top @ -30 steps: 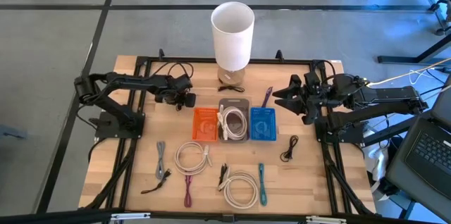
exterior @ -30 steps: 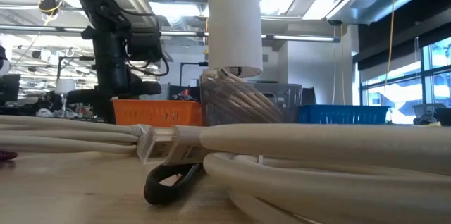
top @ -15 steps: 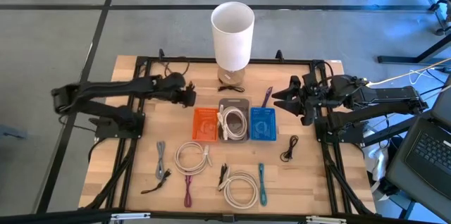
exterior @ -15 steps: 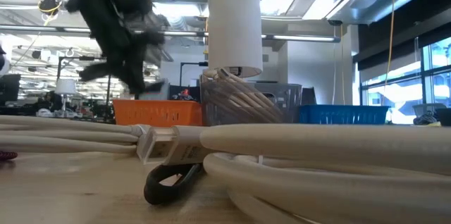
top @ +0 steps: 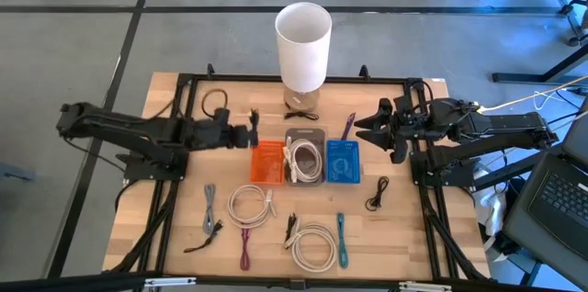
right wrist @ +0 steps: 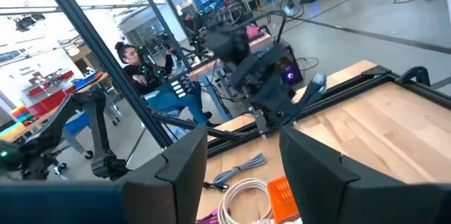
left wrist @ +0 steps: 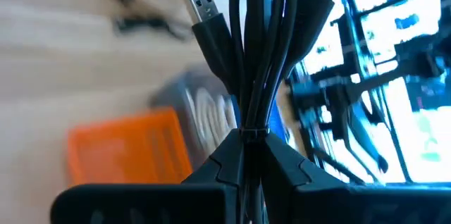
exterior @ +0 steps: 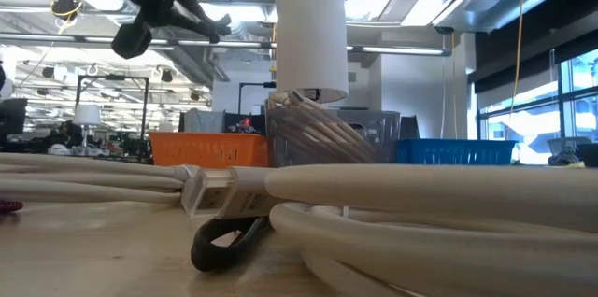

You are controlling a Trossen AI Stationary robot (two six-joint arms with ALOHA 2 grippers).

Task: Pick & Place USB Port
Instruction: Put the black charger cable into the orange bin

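**Black USB cable held aloft beside the orange bin**

The left gripper (left wrist: 248, 146) is found clamped on a bundled black cable (left wrist: 257, 48), the fingers pinched together at the bundle's tie so that the loops and both USB plugs stand clear beyond the tips. In the high view the same gripper (top: 241, 134) is placed at the 9 o'clock edge of the orange bin (top: 267, 162), with the cable (top: 253, 128) seen as a short dark shape between gripper and bin. In the low view the gripper (exterior: 177, 3) is seen raised well above the bins, a height judged to be kept so the dangling loops clear the bin wall during transfer.

Three bins are set in a row at table centre: orange, a grey bin (top: 304, 157) already holding a white cable, and a blue bin (top: 343, 162). A white lamp (top: 302, 46) stands at 12 o'clock of them. Loose cables (top: 251, 206) are laid out at 6 o'clock, judged to be awaiting sorting.

The right gripper (top: 378, 129) is parked at 3 o'clock of the bins, fingers apart and empty, kept out of the working path.

The step in hand is judged to be the carry toward a bin; release is not yet made.
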